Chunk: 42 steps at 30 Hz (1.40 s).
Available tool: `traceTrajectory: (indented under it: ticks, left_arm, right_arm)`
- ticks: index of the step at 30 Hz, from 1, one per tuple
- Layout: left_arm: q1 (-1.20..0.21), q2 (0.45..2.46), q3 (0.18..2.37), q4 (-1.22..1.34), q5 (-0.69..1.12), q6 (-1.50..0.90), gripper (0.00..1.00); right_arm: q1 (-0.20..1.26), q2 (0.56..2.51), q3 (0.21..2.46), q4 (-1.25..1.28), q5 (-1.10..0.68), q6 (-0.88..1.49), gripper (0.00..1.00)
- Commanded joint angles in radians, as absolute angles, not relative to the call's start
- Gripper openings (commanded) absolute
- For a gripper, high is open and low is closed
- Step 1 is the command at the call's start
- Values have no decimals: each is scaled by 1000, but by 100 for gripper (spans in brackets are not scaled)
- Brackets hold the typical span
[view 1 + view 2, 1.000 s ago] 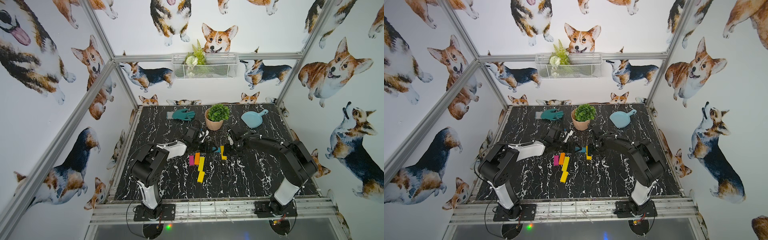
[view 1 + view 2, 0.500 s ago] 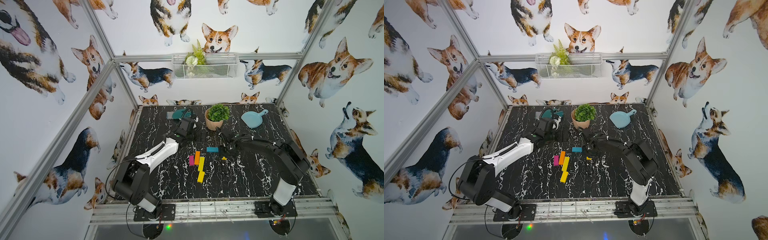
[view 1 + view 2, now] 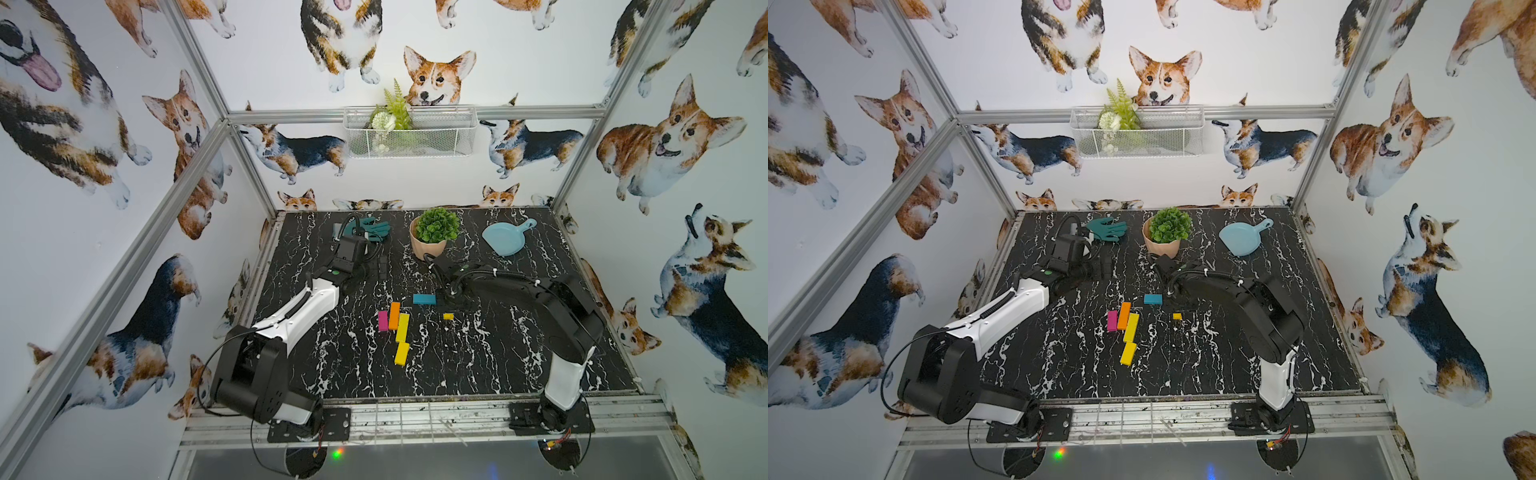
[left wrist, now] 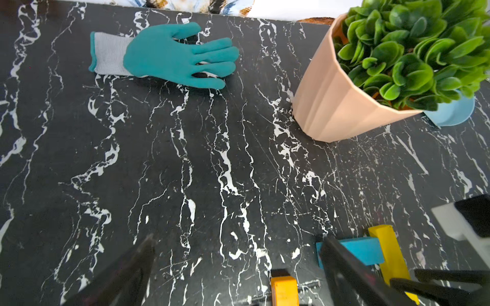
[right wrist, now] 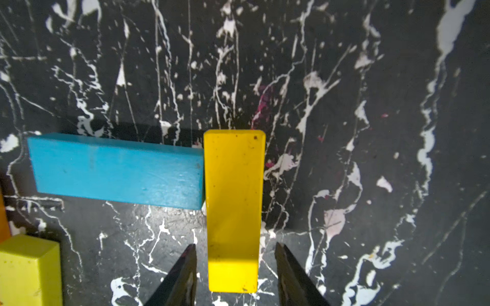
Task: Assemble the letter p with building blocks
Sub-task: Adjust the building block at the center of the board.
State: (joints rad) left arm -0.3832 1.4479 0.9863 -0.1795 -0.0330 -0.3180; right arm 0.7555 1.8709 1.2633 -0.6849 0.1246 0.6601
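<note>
Top views both show the black marbled desk (image 3: 519, 365). Left end effector (image 3: 380, 266) is over the far-left part, short of the teal glove (image 3: 376, 227) lying flat by the far edge. Left wrist view: its fingers (image 4: 138, 259) are spread wide, nothing between them.

Building blocks sit mid-desk. Pink block (image 3: 382, 321) and orange block (image 3: 394, 316) lie side by side, touching, running front to back. Long yellow block (image 3: 402, 327) is against orange's right side, slightly tilted. Second yellow block (image 3: 402, 353) is just past its near end, toward the front edge. Teal block (image 3: 424, 299) lies crosswise, just right of orange's far end, apart from it.

Right wrist view: teal's end meets the long side of the third yellow block (image 5: 233, 201), making a corner. Right end effector (image 5: 236, 246) straddles that block's other end, fingers apart, a thin gap on each side, not clamped. In both top views the arm hides most of this block.

Plant pot (image 3: 428, 249) stands mid far edge. Light-blue dustpan (image 3: 505, 239) lies toward the far-right corner.
</note>
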Motion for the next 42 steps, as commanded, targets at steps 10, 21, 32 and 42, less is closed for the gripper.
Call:
traceTrajectory:
  ticks: [10,21,32,42]
  left_arm:
    - [-316,1369,925,-115,59,-321,100]
    - [-293,1349,917,-106,83,-321,100]
    - [-293,1339,917,-109,87,-319,100]
    - [-294,1344,918,-110,91,-321,100]
  right_arm:
    - [782,1942,1343,-818,172,742,40]
    - [808,1960,1370,-849,188,756,32]
    - [813,1945,1355,-842,184,765,31]
    - [838,1971,1390,-850,180,752,32]
